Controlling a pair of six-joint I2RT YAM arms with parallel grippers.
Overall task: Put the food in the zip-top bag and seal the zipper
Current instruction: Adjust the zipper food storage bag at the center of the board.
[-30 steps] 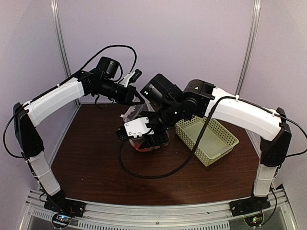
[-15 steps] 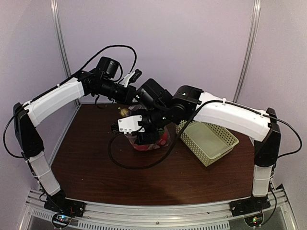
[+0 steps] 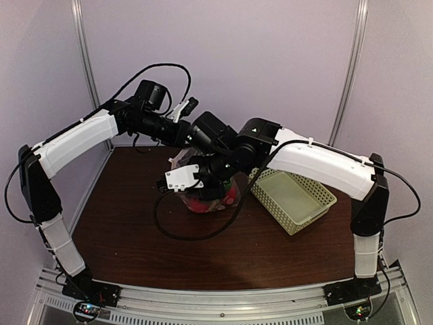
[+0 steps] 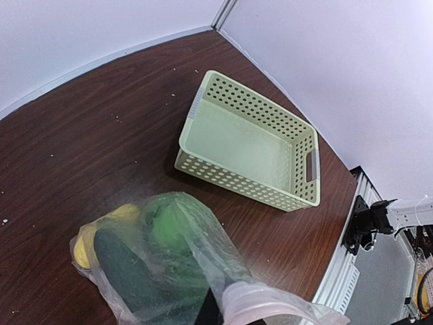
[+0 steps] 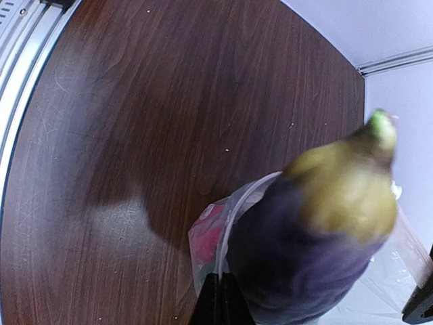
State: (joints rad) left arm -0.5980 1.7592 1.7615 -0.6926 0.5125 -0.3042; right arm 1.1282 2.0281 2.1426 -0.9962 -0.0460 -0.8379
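Observation:
The zip-top bag stands at mid-table between both arms, with the red-pink ball showing through it. In the left wrist view the bag holds green pieces, a dark cucumber and a yellow piece. My left gripper is shut on the bag's edge by the zipper. In the right wrist view a blurred purple eggplant fills the bag's mouth. The red-pink ball lies beside it. My right gripper is shut on the zipper.
A pale green lattice basket sits right of the bag, with nothing in it. Bare brown table lies left of and in front of the bag. The metal rail runs along the table's edge.
The right arm has shifted slightly over the bag. Its jaws were open and now are shut on the bag's rim. The left arm has held still.

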